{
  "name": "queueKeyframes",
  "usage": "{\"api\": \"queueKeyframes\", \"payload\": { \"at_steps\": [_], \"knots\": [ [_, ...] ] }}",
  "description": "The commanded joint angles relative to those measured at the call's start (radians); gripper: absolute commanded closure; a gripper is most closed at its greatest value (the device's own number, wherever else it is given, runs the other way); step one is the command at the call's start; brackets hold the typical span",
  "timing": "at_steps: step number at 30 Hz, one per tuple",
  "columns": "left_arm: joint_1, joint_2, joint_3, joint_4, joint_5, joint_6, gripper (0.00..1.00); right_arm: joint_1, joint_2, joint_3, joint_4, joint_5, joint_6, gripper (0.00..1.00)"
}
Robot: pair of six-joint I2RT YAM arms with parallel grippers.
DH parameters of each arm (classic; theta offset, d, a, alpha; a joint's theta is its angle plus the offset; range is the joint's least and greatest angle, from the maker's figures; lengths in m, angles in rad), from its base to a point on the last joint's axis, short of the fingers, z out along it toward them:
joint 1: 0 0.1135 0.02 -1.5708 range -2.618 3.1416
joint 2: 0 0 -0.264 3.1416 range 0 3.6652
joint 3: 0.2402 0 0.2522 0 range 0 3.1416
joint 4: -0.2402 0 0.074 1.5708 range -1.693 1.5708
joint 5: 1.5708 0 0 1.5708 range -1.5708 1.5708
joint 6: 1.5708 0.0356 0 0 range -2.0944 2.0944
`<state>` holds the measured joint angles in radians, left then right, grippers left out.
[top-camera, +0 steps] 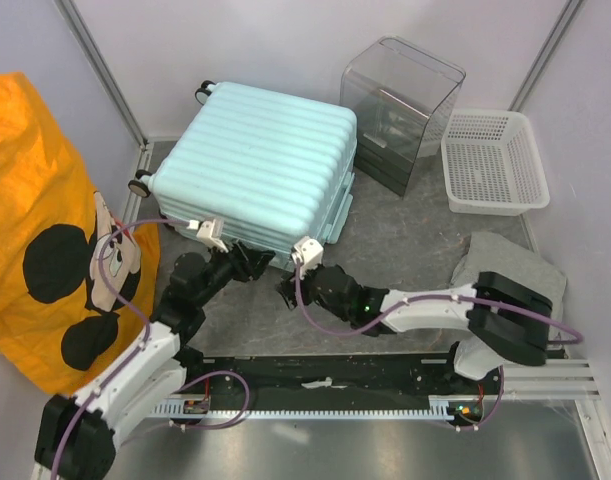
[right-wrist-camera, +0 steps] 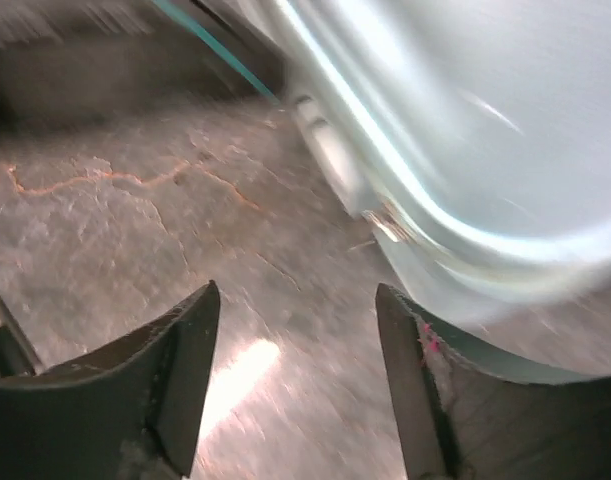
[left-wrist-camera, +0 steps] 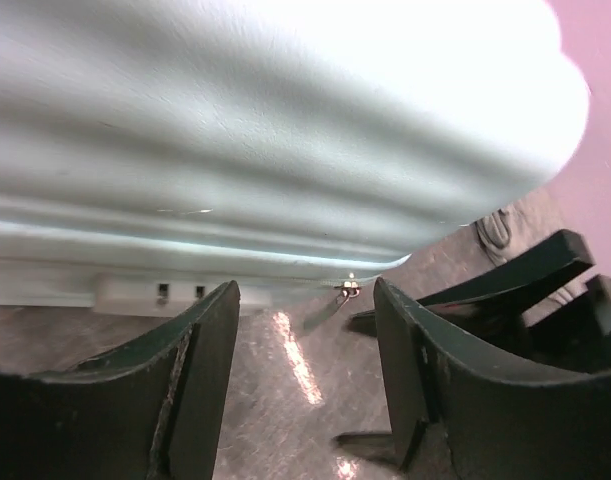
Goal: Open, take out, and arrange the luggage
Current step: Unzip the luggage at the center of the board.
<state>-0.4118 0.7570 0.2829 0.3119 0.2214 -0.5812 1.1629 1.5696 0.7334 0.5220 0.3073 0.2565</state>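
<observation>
Both grippers are standing with jaws apart and empty. The left gripper (left-wrist-camera: pixel 305 385) is hovering low in front of the luggage (top-camera: pixel 260 165), its fingers (left-wrist-camera: pixel 200 380) framing bare table (top-camera: pixel 425 230) beneath the ribbed shell and touching nothing. The right gripper (right-wrist-camera: pixel 295 385) is gaping just beside the shell's rounded lower edge; the blurred wrist view is not showing whether 1 finger is grazing it. The luggage is lying flat and closed in the upper centre of the top view, its near edge facing the 2 arms.

Opening it appears to be the step in hand. Doing that well is probably calling for 1 gripper pinching the small metal tab (left-wrist-camera: pixel 347 289) at the seam, likely the zipper pull, squarely and drawing it along the seam while the other is bracing the shell against sliding.
</observation>
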Motion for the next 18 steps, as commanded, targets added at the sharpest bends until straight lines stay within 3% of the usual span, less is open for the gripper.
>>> {"api": "queueKeyframes", "payload": {
  "at_steps": [1,4,8,12,18],
  "knots": [
    [-0.002,-0.145,-0.007,-0.148,-0.127,0.099,0.36,-0.006,-0.196,-0.107,-0.003,0.116,-0.068,0.28],
    [-0.022,-0.144,-0.01,-0.097,-0.059,0.113,0.37,-0.058,-0.269,-0.098,-0.113,0.197,-0.057,0.32],
    [-0.088,-0.019,0.031,-0.074,-0.042,0.17,0.39,-0.23,-0.281,-0.052,-0.188,0.076,0.024,0.39],
    [-0.174,0.074,0.062,-0.028,-0.059,0.213,0.39,-0.353,-0.28,-0.077,-0.123,-0.011,0.088,0.43],
    [-0.183,0.116,0.085,-0.011,-0.088,0.236,0.39,-0.393,-0.269,-0.121,-0.007,-0.086,0.142,0.44]
  ]
}}
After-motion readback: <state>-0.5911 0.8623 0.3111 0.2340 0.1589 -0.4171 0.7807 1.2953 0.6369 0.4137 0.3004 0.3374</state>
